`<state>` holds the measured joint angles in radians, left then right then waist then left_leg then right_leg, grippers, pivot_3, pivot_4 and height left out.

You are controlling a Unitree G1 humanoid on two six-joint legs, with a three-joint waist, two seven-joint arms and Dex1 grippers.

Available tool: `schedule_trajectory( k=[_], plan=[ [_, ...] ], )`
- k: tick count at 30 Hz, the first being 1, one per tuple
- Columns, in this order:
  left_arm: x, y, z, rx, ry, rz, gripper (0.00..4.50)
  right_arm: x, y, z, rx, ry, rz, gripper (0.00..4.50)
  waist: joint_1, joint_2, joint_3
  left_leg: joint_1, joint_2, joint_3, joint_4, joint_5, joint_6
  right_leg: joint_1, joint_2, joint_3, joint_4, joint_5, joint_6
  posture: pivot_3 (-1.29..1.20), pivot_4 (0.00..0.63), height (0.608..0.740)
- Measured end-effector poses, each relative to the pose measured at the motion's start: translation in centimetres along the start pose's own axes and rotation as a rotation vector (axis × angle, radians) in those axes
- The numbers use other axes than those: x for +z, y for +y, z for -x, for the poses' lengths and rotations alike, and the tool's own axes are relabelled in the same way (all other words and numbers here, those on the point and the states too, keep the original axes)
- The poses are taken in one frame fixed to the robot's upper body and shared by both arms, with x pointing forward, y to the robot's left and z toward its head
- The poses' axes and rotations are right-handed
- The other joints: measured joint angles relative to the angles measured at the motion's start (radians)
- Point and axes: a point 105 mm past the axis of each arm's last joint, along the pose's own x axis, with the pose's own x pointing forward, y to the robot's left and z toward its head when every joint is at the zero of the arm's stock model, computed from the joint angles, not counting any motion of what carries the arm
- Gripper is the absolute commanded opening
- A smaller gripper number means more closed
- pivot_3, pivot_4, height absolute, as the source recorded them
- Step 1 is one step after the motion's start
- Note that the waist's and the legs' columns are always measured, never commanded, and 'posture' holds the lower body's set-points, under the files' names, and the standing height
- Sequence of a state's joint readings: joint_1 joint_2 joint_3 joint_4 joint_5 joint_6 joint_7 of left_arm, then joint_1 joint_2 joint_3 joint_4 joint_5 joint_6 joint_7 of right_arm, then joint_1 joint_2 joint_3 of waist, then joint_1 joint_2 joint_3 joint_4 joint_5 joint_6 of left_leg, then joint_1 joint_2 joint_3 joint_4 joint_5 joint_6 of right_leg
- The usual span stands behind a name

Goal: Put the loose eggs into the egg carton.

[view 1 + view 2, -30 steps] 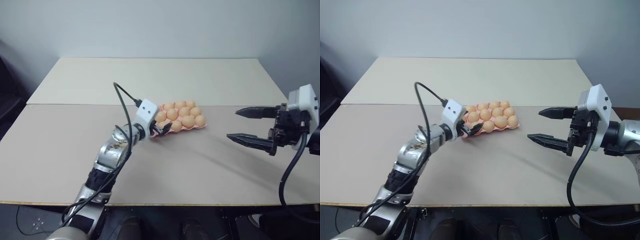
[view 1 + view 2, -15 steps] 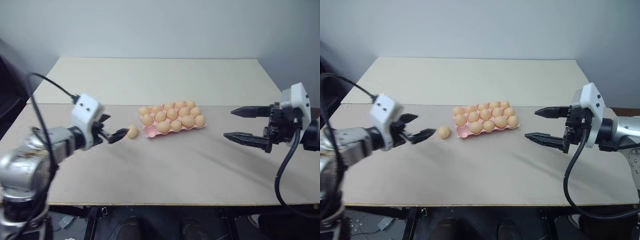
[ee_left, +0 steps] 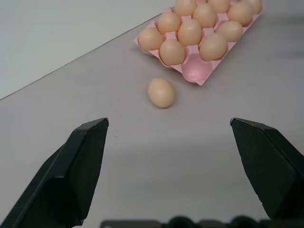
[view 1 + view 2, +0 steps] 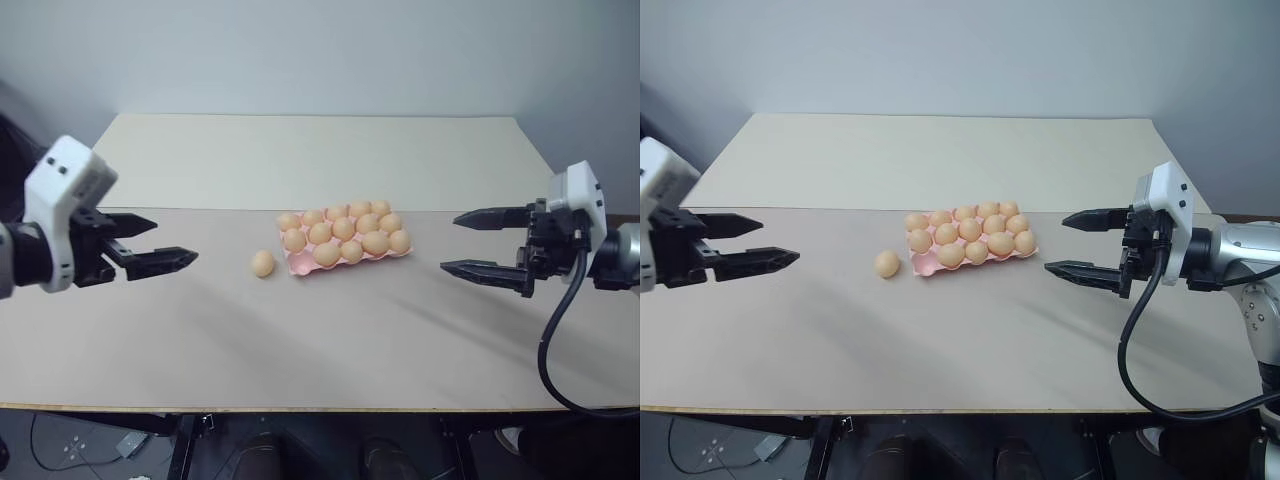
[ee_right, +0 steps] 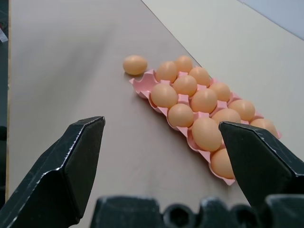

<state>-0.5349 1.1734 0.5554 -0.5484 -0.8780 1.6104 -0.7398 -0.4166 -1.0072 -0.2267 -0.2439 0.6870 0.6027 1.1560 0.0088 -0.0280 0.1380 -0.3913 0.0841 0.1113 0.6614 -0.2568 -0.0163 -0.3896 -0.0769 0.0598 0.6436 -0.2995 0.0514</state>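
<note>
One egg (image 4: 263, 263) lies on the bench (image 4: 300, 330), between the left claw (image 4: 160, 245) and the pink egg tray (image 4: 345, 255), just beside the tray. The tray sits between both claws. The left claw and the right claw (image 4: 480, 243) are wide and hold nothing.

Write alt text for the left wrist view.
One loose egg lies on the table just short of the pink egg carton, beside its one empty corner cup. The other cups in sight hold eggs. The left pincer is open, its two black fingers in the foreground.
</note>
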Motion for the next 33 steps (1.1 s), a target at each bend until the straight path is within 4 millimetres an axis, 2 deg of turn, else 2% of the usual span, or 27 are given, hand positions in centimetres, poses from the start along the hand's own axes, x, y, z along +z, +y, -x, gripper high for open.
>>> schedule_trajectory(
  k=[5, 10, 15, 20, 25, 30, 33],
  plan=[
    [-0.8, -0.1, -0.3, -0.030, -0.014, 0.052, 4.49, 0.0, 0.0, -0.1, -0.001, -0.003, 0.008, 4.50, 0.000, 0.000, 0.000, 0.001, 0.000, 0.000, 0.000, 0.000, 0.000, 0.001, 0.000, 0.000, 0.001, 0.000, 0.000, 0.00, 0.150, 0.740],
    [-2.7, -0.3, -2.7, -0.052, -0.019, 0.151, 4.49, -0.1, 0.1, -0.4, 0.008, -0.013, 0.005, 4.50, 0.001, 0.000, 0.000, 0.000, 0.000, 0.000, 0.000, 0.000, 0.000, 0.000, 0.000, 0.000, 0.002, 0.000, 0.000, 0.00, 0.150, 0.740],
    [-3.4, -0.2, -4.6, -0.017, -0.015, 0.181, 4.49, -0.2, 0.1, -0.3, 0.002, -0.011, 0.003, 4.50, 0.002, 0.000, 0.000, 0.000, 0.000, 0.000, 0.000, 0.000, 0.000, 0.000, 0.000, 0.000, 0.001, 0.000, 0.000, 0.00, 0.150, 0.740],
    [-3.4, -0.4, -8.1, 0.038, -0.030, 0.163, 4.49, -0.1, 0.3, -0.3, 0.000, -0.011, 0.012, 4.50, 0.004, 0.000, 0.000, 0.000, -0.001, 0.000, 0.001, 0.000, 0.000, 0.001, 0.000, 0.000, 0.001, 0.000, 0.000, 0.00, 0.150, 0.740],
    [-4.8, -0.4, -12.1, 0.055, -0.009, 0.204, 4.49, 0.4, 0.5, -0.5, -0.006, -0.017, 0.027, 4.50, 0.001, 0.000, 0.000, 0.000, 0.000, 0.000, 0.001, 0.000, 0.000, 0.000, 0.000, 0.000, 0.001, 0.000, 0.000, 0.00, 0.150, 0.740],
    [-5.8, 0.4, -15.1, 0.125, 0.005, 0.240, 4.49, 0.5, 0.5, -0.4, -0.019, -0.016, 0.029, 4.50, 0.004, 0.000, 0.000, 0.000, -0.001, 0.000, 0.001, 0.000, 0.000, 0.001, 0.000, 0.000, 0.001, 0.000, 0.000, 0.00, 0.150, 0.740],
    [-6.0, 0.0, -16.7, 0.111, 0.005, 0.250, 4.49, 0.6, 0.5, -0.4, -0.020, -0.015, 0.030, 4.50, 0.004, 0.000, 0.000, 0.000, -0.001, 0.000, 0.001, 0.000, 0.000, 0.001, 0.000, 0.000, 0.001, 0.000, 0.000, 0.00, 0.150, 0.740]
  ],
)
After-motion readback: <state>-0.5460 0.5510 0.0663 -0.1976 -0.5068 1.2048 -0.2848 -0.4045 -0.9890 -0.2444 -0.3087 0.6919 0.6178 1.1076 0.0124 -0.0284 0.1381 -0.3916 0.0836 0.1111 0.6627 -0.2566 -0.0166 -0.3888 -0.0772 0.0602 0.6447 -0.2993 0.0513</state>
